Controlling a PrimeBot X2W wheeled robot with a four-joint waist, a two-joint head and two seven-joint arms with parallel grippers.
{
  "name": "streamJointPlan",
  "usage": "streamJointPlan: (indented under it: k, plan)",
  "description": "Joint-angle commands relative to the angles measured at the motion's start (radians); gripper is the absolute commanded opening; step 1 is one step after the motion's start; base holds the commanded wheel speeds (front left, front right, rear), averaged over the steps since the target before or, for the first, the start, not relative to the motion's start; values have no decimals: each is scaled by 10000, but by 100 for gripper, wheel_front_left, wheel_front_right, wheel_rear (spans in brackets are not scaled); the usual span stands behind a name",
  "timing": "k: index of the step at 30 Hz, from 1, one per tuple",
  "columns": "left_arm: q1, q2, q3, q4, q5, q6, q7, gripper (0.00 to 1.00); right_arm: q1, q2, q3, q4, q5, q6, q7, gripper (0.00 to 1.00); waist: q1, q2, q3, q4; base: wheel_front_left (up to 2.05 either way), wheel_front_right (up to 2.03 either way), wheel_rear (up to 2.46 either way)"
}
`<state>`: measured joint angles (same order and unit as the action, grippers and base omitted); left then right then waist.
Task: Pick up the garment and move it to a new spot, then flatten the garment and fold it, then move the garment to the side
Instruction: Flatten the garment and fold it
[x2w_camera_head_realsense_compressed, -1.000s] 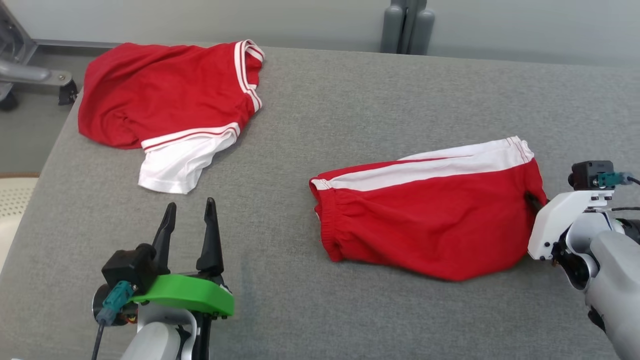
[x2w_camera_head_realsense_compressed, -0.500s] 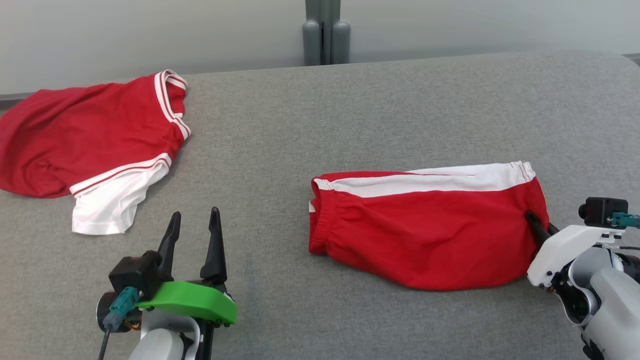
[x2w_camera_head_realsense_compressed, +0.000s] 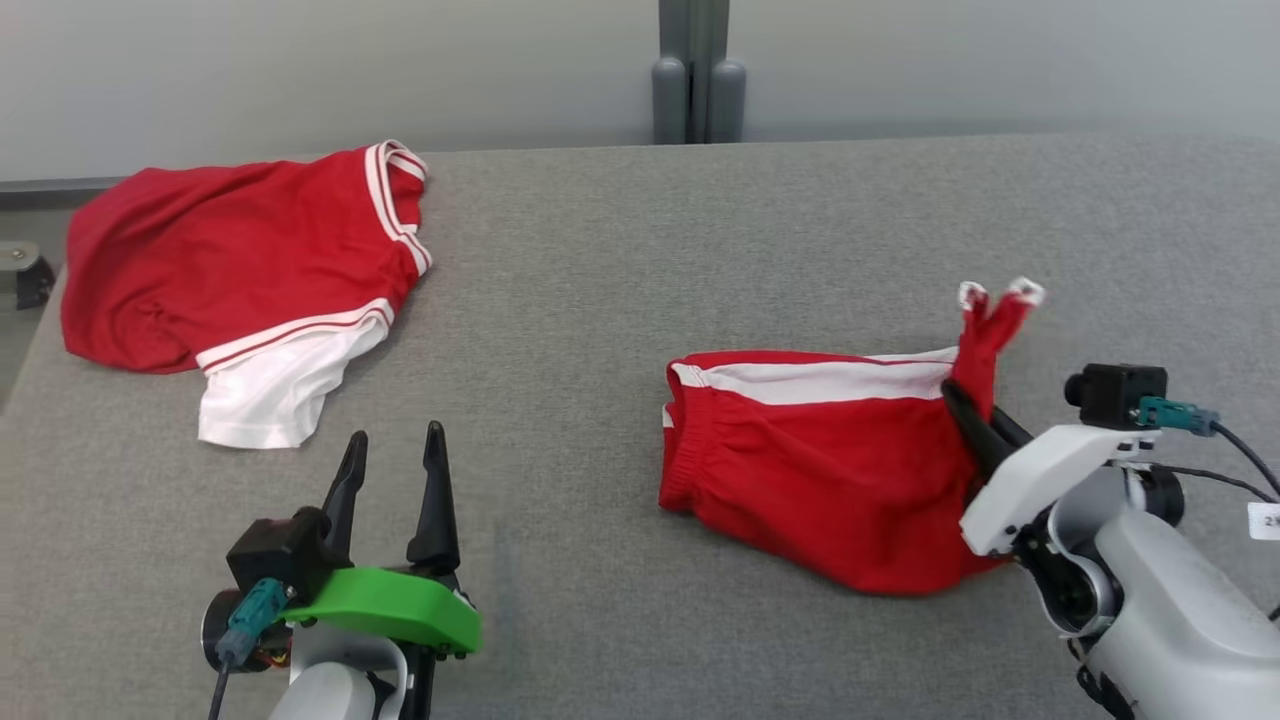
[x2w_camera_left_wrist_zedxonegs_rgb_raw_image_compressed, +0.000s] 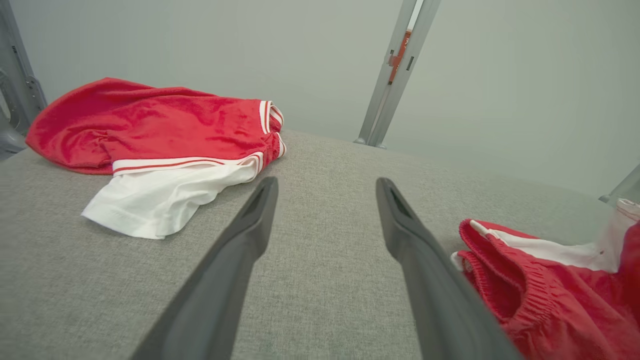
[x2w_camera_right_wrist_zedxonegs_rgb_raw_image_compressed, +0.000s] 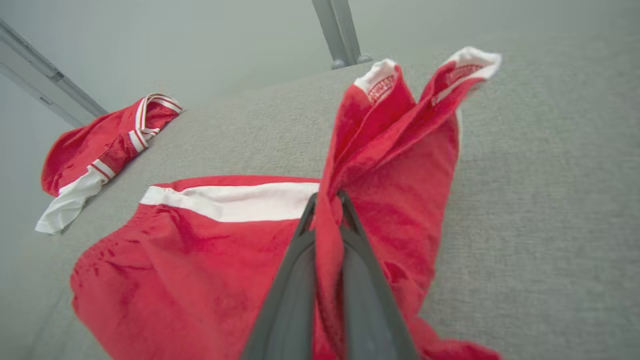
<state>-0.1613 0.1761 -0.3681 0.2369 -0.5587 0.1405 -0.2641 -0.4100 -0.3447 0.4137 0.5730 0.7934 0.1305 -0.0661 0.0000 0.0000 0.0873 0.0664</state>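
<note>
**Right gripper (x2w_camera_head_realsense_compressed: 958, 400) clamped on the red shorts (x2w_camera_head_realsense_compressed: 820, 470); left gripper (x2w_camera_head_realsense_compressed: 395, 440) released.**

The right gripper's two dark fingers pinch a fold of cloth at the right end of the shorts. In the right wrist view the fabric is squeezed between the closed jaws. Above the pinch, the leg hem stands bunched upward with two white-edged corners pointing up. The rest of the shorts lies on the grey table (x2w_camera_head_realsense_compressed: 620, 300), right of centre, with the elastic waistband facing left and a white stripe along the far edge. The left gripper is at the near left with its jaws spread wide and nothing between them, well apart from the shorts. A second red-and-white garment (x2w_camera_head_realsense_compressed: 230, 260) lies at the table's far left.
</note>
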Motion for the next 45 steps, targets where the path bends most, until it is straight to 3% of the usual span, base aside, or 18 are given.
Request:
streamJointPlan:
  k: [1,5,11,20,21,22,23,31,36,41,42,43,44,45]
  plan:
    - [222,-22,26,31,46,-29,-3,100,223,168,60,-367,-76,4,187,0,0,0,-257,501,0,0,0]
    - [254,-89,87,26,78,-64,-3,100,307,575,179,-1125,-312,4,766,0,0,0,-315,972,0,0,0]
    - [236,-188,192,22,144,-120,-3,100,400,1240,400,-1249,-830,4,1406,0,0,0,-253,1561,0,0,0]
    - [304,-304,415,29,273,-184,-3,100,425,1635,591,-943,-1352,4,1827,0,0,0,-152,1678,0,0,0]
    - [323,-334,438,38,281,-203,-3,100,426,1663,641,-1001,-1384,4,1840,21,0,0,-151,1620,0,0,0]
    - [327,-365,440,54,300,-228,-3,100,431,1658,686,-1080,-1442,4,1807,65,0,0,-152,1566,0,0,0]
    - [324,-386,446,57,310,-242,-3,100,427,1631,737,-1147,-1554,4,1759,100,0,0,-149,1508,0,0,0]
    - [324,-679,92,315,437,-491,-3,100,903,1514,765,-2536,-1651,4,1353,100,0,0,-172,993,0,0,0]
    - [246,-904,-274,540,466,-625,-3,100,1319,1281,-314,-3349,-2043,2,939,100,0,0,-162,800,0,0,0]
    - [107,-1003,-349,630,524,-658,-3,100,1556,1132,-1210,-3367,-3054,4,776,100,0,0,-110,803,0,0,0]
    - [80,-1007,-315,636,543,-657,-3,100,1631,1145,-1295,-3312,-3253,4,755,90,0,0,-95,833,0,0,0]
    - [61,-1010,-284,635,542,-657,-3,100,1669,1156,-1325,-3266,-3412,4,734,59,0,0,-76,860,0,0,0]
    - [41,-1013,-252,636,541,-652,-3,100,1705,1207,-1327,-3177,-3536,4,724,38,0,0,-58,898,0,0,0]
    - [30,-1015,-227,631,562,-646,-3,100,1727,1248,-1297,-3112,-3605,4,708,31,0,0,-43,936,0,0,0]
